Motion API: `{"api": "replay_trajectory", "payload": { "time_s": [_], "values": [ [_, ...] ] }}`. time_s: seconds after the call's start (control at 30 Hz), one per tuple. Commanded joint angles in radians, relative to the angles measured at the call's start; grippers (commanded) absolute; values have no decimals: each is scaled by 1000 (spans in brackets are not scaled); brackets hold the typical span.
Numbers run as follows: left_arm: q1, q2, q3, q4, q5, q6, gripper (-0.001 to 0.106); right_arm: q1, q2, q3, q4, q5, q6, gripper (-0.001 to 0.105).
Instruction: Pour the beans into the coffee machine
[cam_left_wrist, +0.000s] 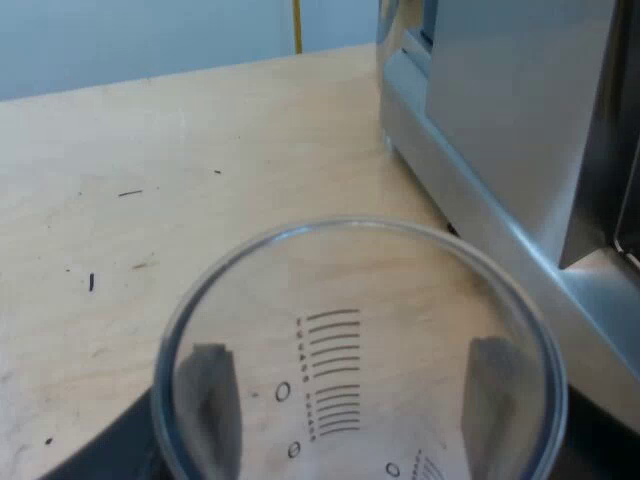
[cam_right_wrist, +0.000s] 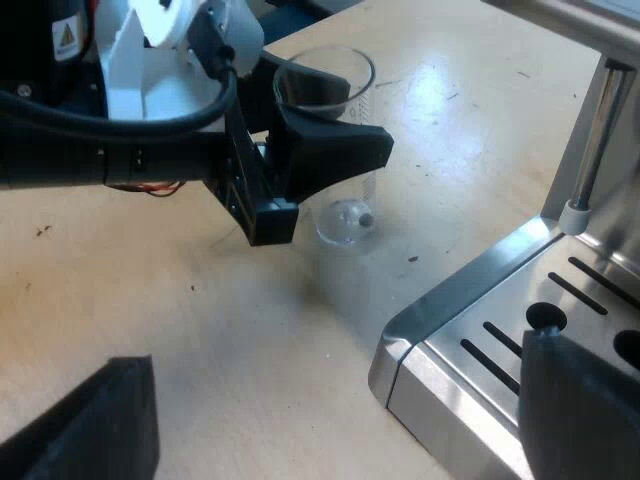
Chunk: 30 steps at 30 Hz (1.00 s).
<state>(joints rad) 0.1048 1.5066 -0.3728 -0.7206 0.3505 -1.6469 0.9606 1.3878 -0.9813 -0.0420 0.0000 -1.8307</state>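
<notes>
Two black fingers of my left claw (cam_left_wrist: 355, 400) are closed on the measuring glass (cam_left_wrist: 355, 330), one on each side of its wall, and I see them dimly through the clear sides as I look down past its rim. The glass stands upright in that grip, its printed marks facing me; whether its base touches the light wooden surface (cam_left_wrist: 150, 150) or hangs just above it I cannot tell. From my right wrist, one small dark speck (cam_right_wrist: 368, 215) lies at the bottom of the glass, and I cannot say whether it is a bean. My right claw (cam_right_wrist: 340, 355) is spread wide with nothing between its fingers, held above bare wood near the corner of the espresso machine (cam_left_wrist: 500, 130). The glass is near the machine's silver side but apart from it. Close to my right claw lies the machine's slotted metal tray (cam_right_wrist: 500, 350), and a thin metal tube (cam_right_wrist: 590, 130) comes down at the tray's far edge. A few dark crumbs dot the wood farther from the machine.
</notes>
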Motion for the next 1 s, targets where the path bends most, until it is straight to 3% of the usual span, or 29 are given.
{"api": "replay_trajectory", "payload": {
  "time_s": [0.03, 0.2, 0.47, 0.73, 0.83, 1.0],
  "values": [
    [0, 39, -5, -71, 5, -9, 28, 0, -3, -4, -8, 0, -5, 79],
    [0, 49, -5, -71, 5, 28, 28, 0, -3, -4, -8, 0, -5, 79],
    [0, 49, -5, -68, 5, 52, 56, 0, -3, -4, -8, 0, -5, 79],
    [0, 49, -5, -53, 5, 47, 62, 0, -3, -4, -8, 0, 23, 79],
    [0, 49, -5, -47, 5, 20, 68, 0, -3, -4, -8, 0, 26, 79],
    [0, 49, -5, -41, 5, -5, 69, 0, -3, -4, -8, 0, 26, 79]
  ]
}}
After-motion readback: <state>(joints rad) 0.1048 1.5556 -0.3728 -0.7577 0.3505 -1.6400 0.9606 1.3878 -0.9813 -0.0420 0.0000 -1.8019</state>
